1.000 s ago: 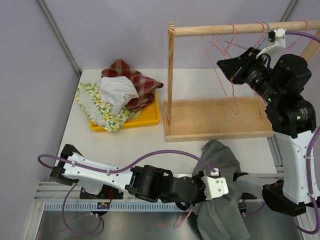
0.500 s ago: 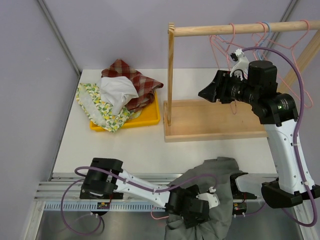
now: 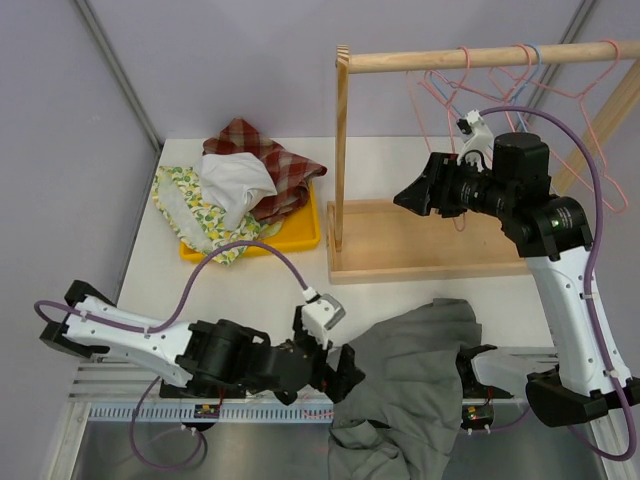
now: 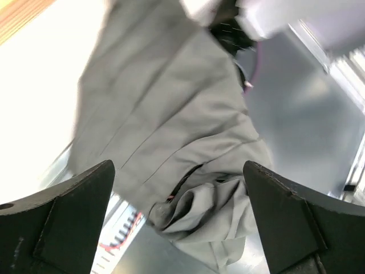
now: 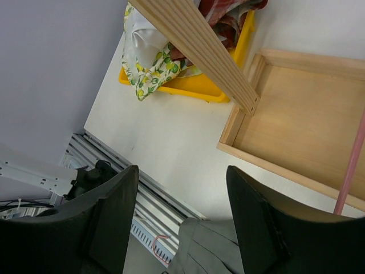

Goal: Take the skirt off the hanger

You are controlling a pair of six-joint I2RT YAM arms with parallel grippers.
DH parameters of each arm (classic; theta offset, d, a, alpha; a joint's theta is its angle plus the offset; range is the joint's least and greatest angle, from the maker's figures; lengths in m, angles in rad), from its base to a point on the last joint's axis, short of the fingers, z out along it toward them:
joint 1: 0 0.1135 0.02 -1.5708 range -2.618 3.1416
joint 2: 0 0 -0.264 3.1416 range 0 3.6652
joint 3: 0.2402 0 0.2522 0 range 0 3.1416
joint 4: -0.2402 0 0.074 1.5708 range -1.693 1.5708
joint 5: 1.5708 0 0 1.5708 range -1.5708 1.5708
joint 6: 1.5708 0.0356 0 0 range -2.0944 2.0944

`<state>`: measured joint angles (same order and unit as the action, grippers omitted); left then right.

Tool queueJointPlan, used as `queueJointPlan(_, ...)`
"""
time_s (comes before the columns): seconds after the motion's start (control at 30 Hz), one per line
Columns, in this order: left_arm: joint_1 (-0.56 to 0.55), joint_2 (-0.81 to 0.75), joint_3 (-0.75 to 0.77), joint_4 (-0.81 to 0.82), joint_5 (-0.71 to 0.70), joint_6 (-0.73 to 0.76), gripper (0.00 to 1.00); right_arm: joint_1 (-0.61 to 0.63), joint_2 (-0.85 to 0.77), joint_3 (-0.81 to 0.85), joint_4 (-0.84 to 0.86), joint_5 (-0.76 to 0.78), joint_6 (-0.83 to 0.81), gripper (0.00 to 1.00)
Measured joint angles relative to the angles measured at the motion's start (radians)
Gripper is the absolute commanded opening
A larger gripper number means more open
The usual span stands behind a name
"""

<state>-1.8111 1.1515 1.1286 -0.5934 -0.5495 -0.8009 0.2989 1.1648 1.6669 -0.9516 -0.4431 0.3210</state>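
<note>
The grey skirt [image 3: 420,375] lies crumpled over the table's front edge and hangs down past the rail; it also fills the left wrist view [image 4: 171,131]. A thin pink hanger hook [image 5: 155,246] pokes out at the skirt's left edge, and a pink bit [image 4: 169,198] shows in its folds. My left gripper [image 3: 338,358] is open just left of the skirt, with nothing between its fingers [image 4: 178,168]. My right gripper [image 3: 402,195] hangs open and empty over the wooden rack's base [image 5: 182,171], far from the skirt.
A wooden rack has a tray-like base [image 3: 430,240] and a top rod [image 3: 480,58] with several pink hangers [image 3: 450,95]. A yellow tray [image 3: 302,238] of folded cloths sits at the back left. An aluminium rail [image 3: 130,385] runs along the front edge.
My left gripper opened, let go of the skirt and drew back to the left. The skirt now lies spread wider. My right gripper opened and moved left and down from the rod.
</note>
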Motion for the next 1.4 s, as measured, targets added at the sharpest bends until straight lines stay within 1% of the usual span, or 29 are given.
queueJointPlan(0.1, 0.003, -0.117, -0.158, -0.053, -0.061, -0.164, 0.99, 0.000, 0.000, -0.031, 0.011, -0.007, 0.001, 0.71)
queueJointPlan(0.2, -0.005, -0.163, -0.336, -0.116, -0.073, -0.351, 0.99, 0.000, 0.000, -0.037, 0.013, -0.008, 0.003, 0.72)
queueJointPlan(0.33, -0.019, -0.234, -0.483, -0.225, -0.075, -0.604, 0.99, 0.000, -0.009, -0.052, 0.049, -0.004, 0.019, 0.72)
queueJointPlan(0.4, -0.020, -0.252, -0.494, -0.269, -0.077, -0.699, 0.99, 0.000, -0.026, -0.080, 0.066, 0.000, 0.030, 0.72)
queueJointPlan(0.47, -0.020, -0.227, -0.479, -0.297, -0.077, -0.766, 0.99, 0.000, -0.043, -0.108, 0.076, 0.007, 0.040, 0.72)
queueJointPlan(0.57, -0.020, -0.103, -0.400, -0.364, -0.075, -0.847, 0.99, 0.000, -0.063, -0.139, 0.087, 0.013, 0.050, 0.72)
queueJointPlan(0.63, -0.020, -0.004, -0.337, -0.388, -0.073, -0.871, 0.99, 0.000, -0.073, -0.157, 0.103, 0.015, 0.055, 0.72)
queueJointPlan(0.73, -0.010, 0.069, -0.299, -0.365, -0.073, -0.859, 0.99, 0.000, -0.083, -0.177, 0.118, 0.016, 0.058, 0.72)
queueJointPlan(0.8, 0.020, 0.074, -0.315, -0.314, -0.064, -0.828, 0.99, 0.000, -0.085, -0.185, 0.122, 0.015, 0.061, 0.72)
queueJointPlan(0.97, 0.166, 0.027, -0.448, -0.113, -0.033, -0.711, 0.99, 0.000, -0.098, -0.224, 0.145, 0.015, 0.064, 0.72)
queueJointPlan(1.07, 0.243, 0.032, -0.489, -0.014, -0.002, -0.618, 0.99, 0.000, -0.111, -0.243, 0.146, 0.016, 0.066, 0.72)
queueJointPlan(1.17, 0.287, 0.092, -0.479, 0.089, 0.028, -0.530, 0.98, 0.000, -0.122, -0.252, 0.147, 0.016, 0.068, 0.72)
queueJointPlan(1.23, 0.296, 0.167, -0.442, 0.130, 0.046, -0.472, 0.98, 0.000, -0.128, -0.256, 0.147, 0.016, 0.068, 0.72)
queueJointPlan(1.3, 0.299, 0.226, -0.401, 0.170, 0.064, -0.424, 0.95, 0.000, -0.132, -0.258, 0.147, 0.018, 0.069, 0.72)
queueJointPlan(1.33, 0.301, 0.246, -0.383, 0.190, 0.074, -0.404, 0.91, 0.000, -0.133, -0.259, 0.147, 0.020, 0.069, 0.72)
queueJointPlan(1.37, 0.302, 0.261, -0.369, 0.211, 0.084, -0.386, 0.80, 0.000, -0.134, -0.260, 0.147, 0.023, 0.069, 0.72)
queueJointPlan(1.4, 0.304, 0.271, -0.358, 0.233, 0.095, -0.375, 0.73, 0.000, -0.134, -0.261, 0.147, 0.024, 0.069, 0.72)
